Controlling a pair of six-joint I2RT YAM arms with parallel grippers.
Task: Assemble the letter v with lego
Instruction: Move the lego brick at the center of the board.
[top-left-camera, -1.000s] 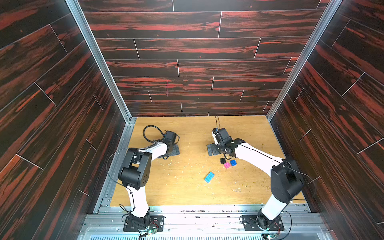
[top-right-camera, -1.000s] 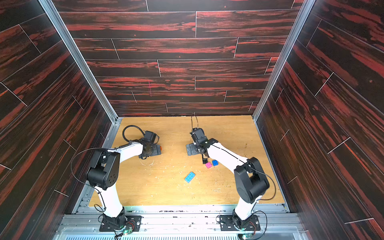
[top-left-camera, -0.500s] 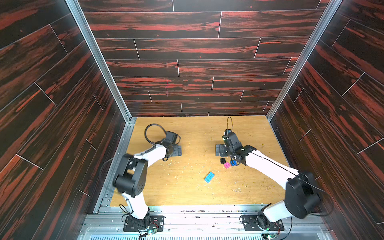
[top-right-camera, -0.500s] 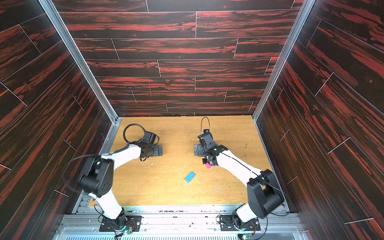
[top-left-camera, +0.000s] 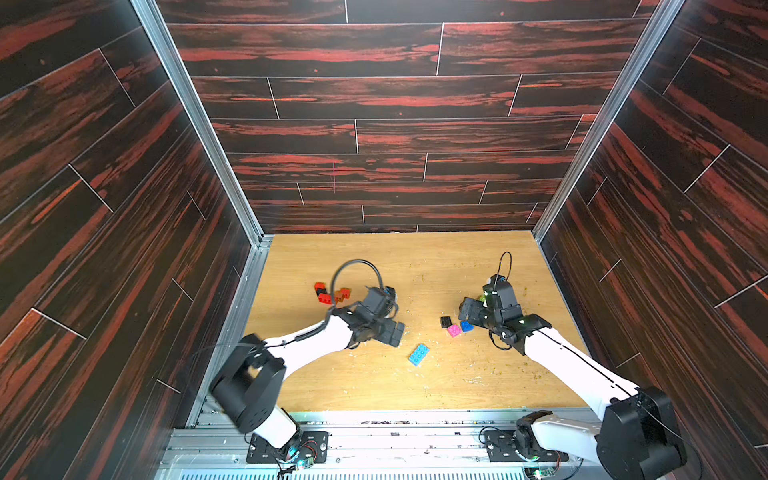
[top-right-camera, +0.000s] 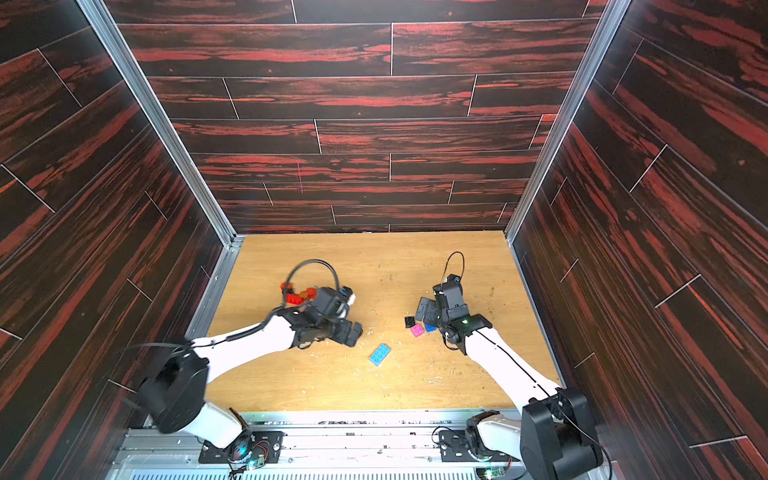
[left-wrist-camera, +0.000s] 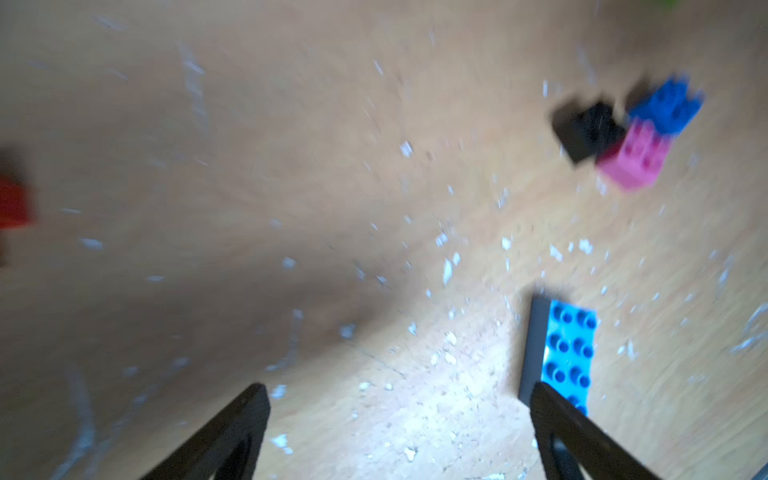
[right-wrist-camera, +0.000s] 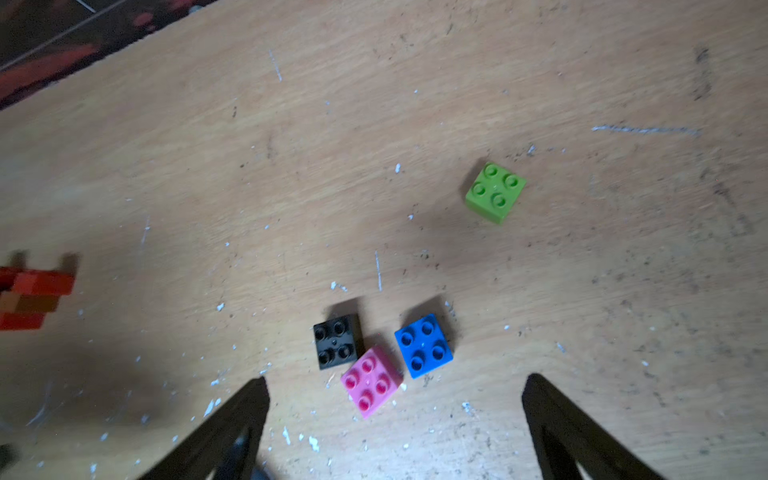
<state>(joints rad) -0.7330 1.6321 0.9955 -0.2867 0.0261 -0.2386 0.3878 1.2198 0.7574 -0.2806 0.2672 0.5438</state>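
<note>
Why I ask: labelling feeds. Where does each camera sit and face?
Top views: high over the near edge, looking down and forward at the table; left arm and right arm show whole.
Left wrist: over the open left hand, facing the light blue brick; only fingertips show.
Right wrist: over the open right hand, facing the green brick; only fingertips show.
Shared: all show the pink brick.

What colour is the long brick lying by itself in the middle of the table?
The long brick is light blue, clearest in a top view.

Long brick (top-left-camera: 418, 354) lies left of brick trio (top-left-camera: 453, 330).
</note>
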